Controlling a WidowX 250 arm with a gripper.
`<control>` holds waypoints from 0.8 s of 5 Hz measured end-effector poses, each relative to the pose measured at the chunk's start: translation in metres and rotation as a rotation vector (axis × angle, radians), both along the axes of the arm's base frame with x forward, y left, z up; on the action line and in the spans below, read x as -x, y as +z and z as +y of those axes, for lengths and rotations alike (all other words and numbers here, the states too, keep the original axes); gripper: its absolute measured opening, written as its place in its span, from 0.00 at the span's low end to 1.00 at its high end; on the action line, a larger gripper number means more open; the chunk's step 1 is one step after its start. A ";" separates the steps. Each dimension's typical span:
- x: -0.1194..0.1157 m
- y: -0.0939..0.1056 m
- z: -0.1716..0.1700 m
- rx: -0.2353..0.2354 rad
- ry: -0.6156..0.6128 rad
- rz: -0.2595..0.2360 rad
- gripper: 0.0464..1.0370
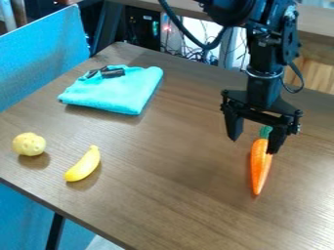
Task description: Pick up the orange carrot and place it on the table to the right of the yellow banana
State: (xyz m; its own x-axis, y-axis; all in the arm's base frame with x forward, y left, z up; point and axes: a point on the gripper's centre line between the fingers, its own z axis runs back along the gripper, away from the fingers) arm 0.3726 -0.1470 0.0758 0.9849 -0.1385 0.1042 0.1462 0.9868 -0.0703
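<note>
The carrot [260,168] lay nearest the camera on the worktop [176,195]; by its green end hung the tool [254,145], fingers spread, empty. One finger overlapped the carrot in view, so an off-centre descent could have rolled it.

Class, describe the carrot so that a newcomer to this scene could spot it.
On the brown table, look to the right side, where the black pincer hangs. The carrot lies close by it, narrow tip toward the camera and green top away. Its long orange body sets it apart from the curved yellow banana and the lumpy yellow potato.
</note>
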 end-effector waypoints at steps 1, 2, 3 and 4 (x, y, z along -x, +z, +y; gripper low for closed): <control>0.004 -0.018 0.002 -0.017 0.002 0.046 0.96; 0.007 -0.030 0.002 -0.025 0.007 0.092 0.96; 0.003 -0.037 0.000 -0.032 0.025 0.112 0.96; -0.001 -0.041 -0.001 -0.035 0.035 0.118 0.96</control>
